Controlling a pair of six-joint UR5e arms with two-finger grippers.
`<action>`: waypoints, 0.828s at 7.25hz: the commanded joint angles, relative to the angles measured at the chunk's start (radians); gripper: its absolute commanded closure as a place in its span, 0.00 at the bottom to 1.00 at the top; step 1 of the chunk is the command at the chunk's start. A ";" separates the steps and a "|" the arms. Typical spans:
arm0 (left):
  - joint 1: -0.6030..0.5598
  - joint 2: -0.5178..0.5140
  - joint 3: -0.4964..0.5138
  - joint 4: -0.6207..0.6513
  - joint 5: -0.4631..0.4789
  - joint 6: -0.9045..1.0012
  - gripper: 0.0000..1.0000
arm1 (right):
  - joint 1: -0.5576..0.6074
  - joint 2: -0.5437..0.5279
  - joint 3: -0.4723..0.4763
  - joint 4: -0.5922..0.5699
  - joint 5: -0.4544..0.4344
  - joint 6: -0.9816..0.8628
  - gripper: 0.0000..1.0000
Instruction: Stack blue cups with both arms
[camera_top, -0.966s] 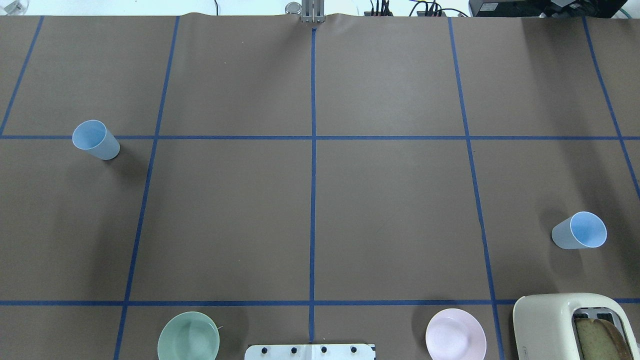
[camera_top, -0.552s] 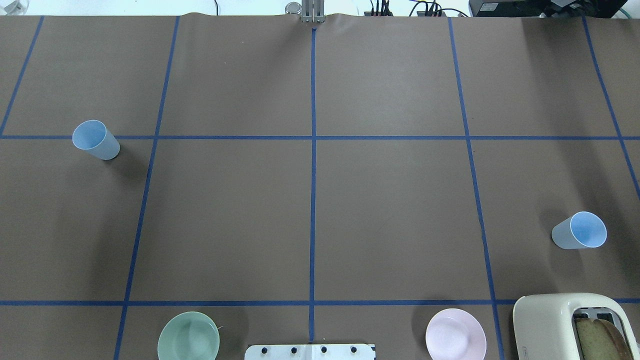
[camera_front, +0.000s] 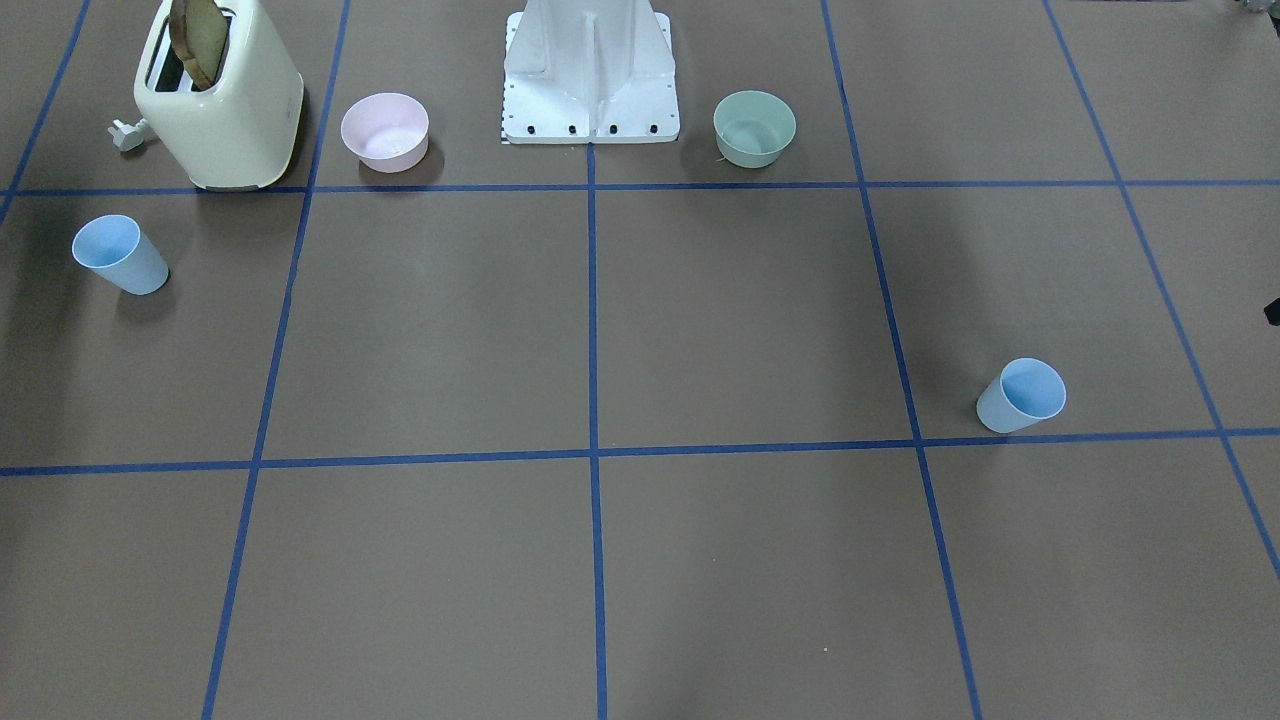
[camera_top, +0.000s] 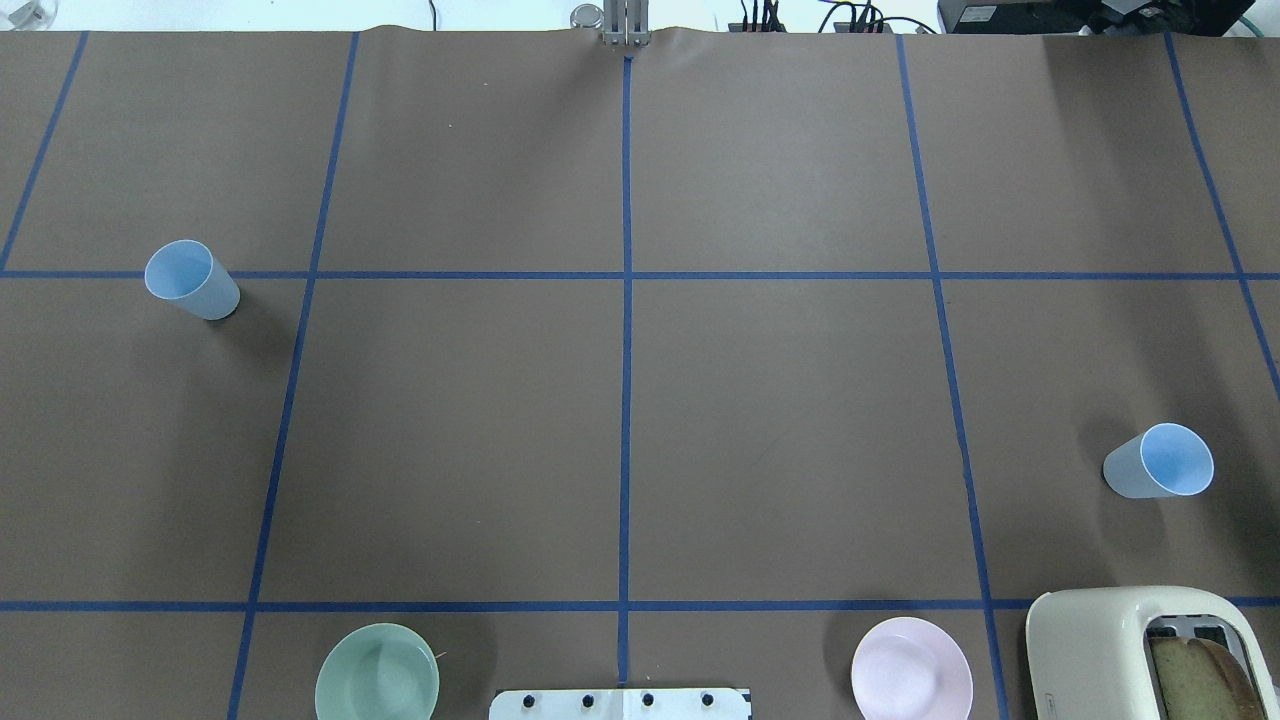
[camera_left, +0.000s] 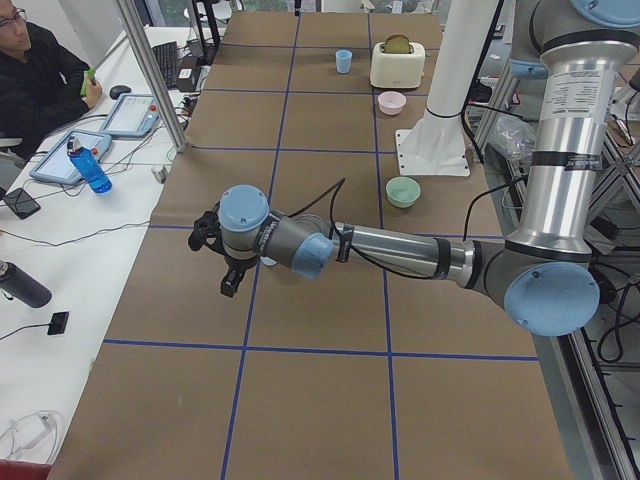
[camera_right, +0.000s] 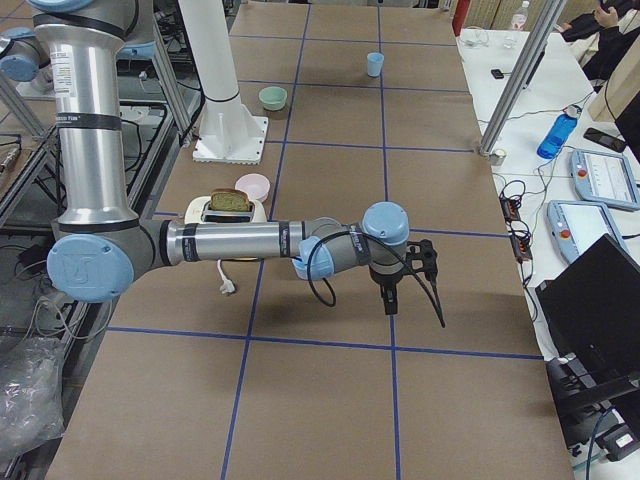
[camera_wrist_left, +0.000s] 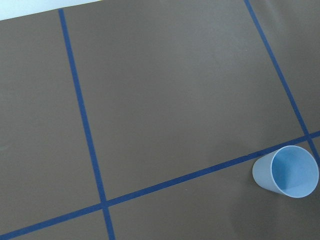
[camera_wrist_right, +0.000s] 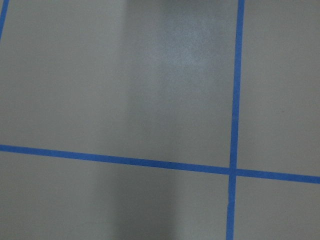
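Two pale blue cups stand upright and far apart on the brown table. One cup (camera_top: 192, 280) is at the left, on a blue tape line; it also shows in the front view (camera_front: 1021, 395) and in the left wrist view (camera_wrist_left: 286, 171). The other cup (camera_top: 1158, 461) is at the right, near the toaster, and also shows in the front view (camera_front: 120, 254). My left gripper (camera_left: 226, 272) and my right gripper (camera_right: 390, 298) show only in the side views, high above the table. Both are open. The right wrist view shows only table and tape.
A cream toaster (camera_top: 1140, 650) with bread stands at the near right. A pink bowl (camera_top: 911, 668) and a mint-green bowl (camera_top: 377, 672) flank the white base (camera_top: 620, 703). Side tables with laptops, bottles and a seated operator (camera_left: 40, 75) lie past the table's far edge.
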 joint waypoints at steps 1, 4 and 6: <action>0.125 -0.059 0.011 0.001 0.057 -0.076 0.02 | -0.069 -0.146 0.039 0.230 0.040 0.158 0.00; 0.204 -0.086 0.063 -0.022 0.103 -0.081 0.02 | -0.092 -0.237 0.094 0.281 0.048 0.182 0.00; 0.212 -0.092 0.132 -0.105 0.104 -0.084 0.02 | -0.147 -0.272 0.159 0.283 0.040 0.261 0.00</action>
